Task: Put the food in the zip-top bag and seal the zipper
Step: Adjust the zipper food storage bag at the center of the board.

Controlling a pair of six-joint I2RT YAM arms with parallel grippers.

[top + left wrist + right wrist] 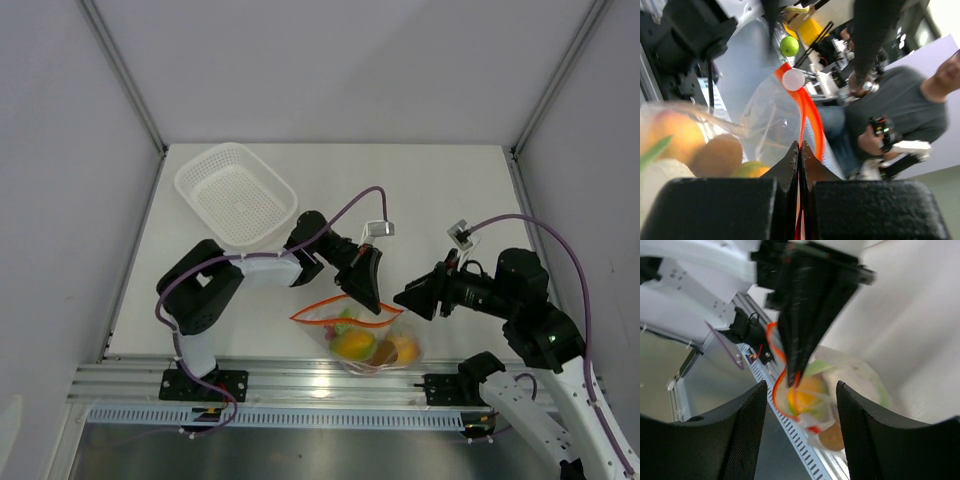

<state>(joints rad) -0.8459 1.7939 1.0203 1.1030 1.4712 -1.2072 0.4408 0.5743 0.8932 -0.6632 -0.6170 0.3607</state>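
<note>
now the zip-top bag (365,335) is by the near edge, with the food (352,345) inside. the left gripper (368,295) pinches the zipper (807,115) tight to hold it up. the right gripper (405,297) is partly open just beside it, holding nothing, maybe ready to seal. far left sits a basket (181,184).

Clear crinkly plastic zip-top bag (368,362) lies at the near table edge, between the two arms. Its thin red-orange zipper strip (300,316) bows open along the mouth. Inside are a yellow-orange toy fruit (352,345) and a peach-coloured piece (403,349). Left gripper (373,308) meets the strip near its right end. Right gripper (401,297) sits just beside that corner. White mesh basket (235,192) rests at far left.
</note>
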